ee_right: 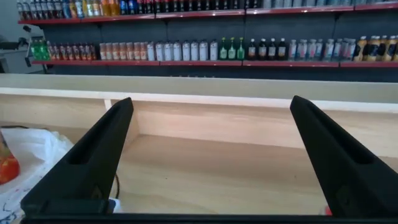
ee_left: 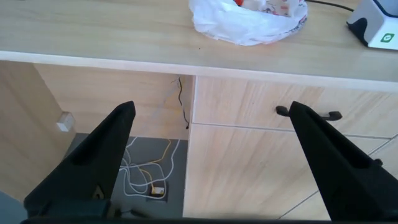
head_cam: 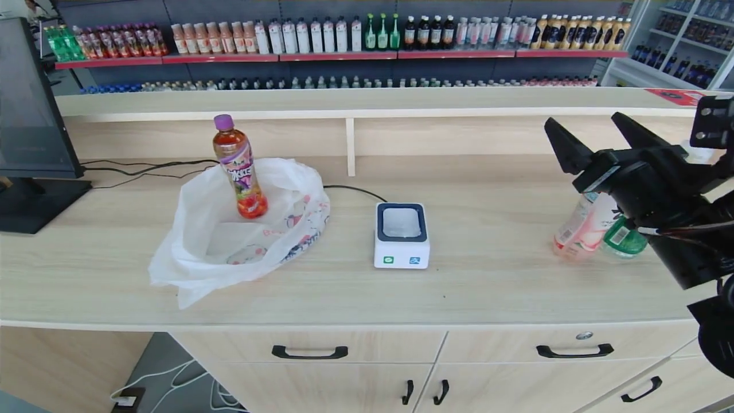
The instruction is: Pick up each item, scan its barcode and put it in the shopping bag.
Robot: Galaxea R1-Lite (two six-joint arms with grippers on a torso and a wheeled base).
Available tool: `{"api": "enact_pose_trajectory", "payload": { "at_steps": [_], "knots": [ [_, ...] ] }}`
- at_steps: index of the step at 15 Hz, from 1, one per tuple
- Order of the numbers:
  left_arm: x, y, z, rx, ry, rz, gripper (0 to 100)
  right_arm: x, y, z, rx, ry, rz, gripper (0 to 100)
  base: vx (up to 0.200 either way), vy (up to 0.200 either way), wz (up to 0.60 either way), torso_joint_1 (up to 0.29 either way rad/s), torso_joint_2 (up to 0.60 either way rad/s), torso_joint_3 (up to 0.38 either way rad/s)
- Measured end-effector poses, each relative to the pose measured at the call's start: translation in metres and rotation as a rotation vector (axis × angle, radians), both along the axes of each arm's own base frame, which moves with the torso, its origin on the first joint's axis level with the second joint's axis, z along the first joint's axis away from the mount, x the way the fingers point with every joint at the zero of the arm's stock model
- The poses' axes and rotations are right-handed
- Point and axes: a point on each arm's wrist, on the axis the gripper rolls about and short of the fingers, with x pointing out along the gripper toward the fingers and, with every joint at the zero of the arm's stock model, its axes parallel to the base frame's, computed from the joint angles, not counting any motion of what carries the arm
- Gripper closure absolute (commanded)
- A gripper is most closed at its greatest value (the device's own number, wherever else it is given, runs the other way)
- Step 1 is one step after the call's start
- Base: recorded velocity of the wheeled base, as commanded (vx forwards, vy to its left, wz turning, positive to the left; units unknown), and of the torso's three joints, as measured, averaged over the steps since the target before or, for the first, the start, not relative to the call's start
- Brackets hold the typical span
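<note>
A red-drink bottle with a purple cap stands upright inside the white shopping bag at the counter's left-centre. The white barcode scanner sits mid-counter. At the right, a pink bottle and a green bottle rest close together on the counter. My right gripper hangs open above them, holding nothing. My left gripper is open and empty, out past the counter's edge in front of the cabinet fronts. The wrist views catch the bag, the scanner, the bag's edge and the bottle.
A dark monitor stands at the counter's far left, with cables running behind the bag. A raised wooden ledge backs the counter. Drawers with black handles lie below. Shelves of drinks fill the background.
</note>
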Motion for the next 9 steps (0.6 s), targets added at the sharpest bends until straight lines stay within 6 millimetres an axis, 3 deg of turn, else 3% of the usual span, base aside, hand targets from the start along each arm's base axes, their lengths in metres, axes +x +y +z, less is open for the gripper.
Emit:
{"api": "enact_pose_trajectory", "payload": {
  "at_steps": [4, 9],
  "knots": [
    [0.0000, 0.0000, 0.0000, 0.003, 0.000, -0.001, 0, -0.0055, -0.0089, 0.0060, 0.006, -0.020, -0.027, 0, 0.000, -0.200, 0.00, 0.000, 0.00, 0.005],
    [0.0000, 0.0000, -0.0002, 0.007, 0.001, -0.001, 0, -0.0073, -0.0064, 0.0016, 0.001, -0.002, -0.016, 0, 0.000, -0.200, 0.00, 0.001, 0.00, 0.002]
  ]
}}
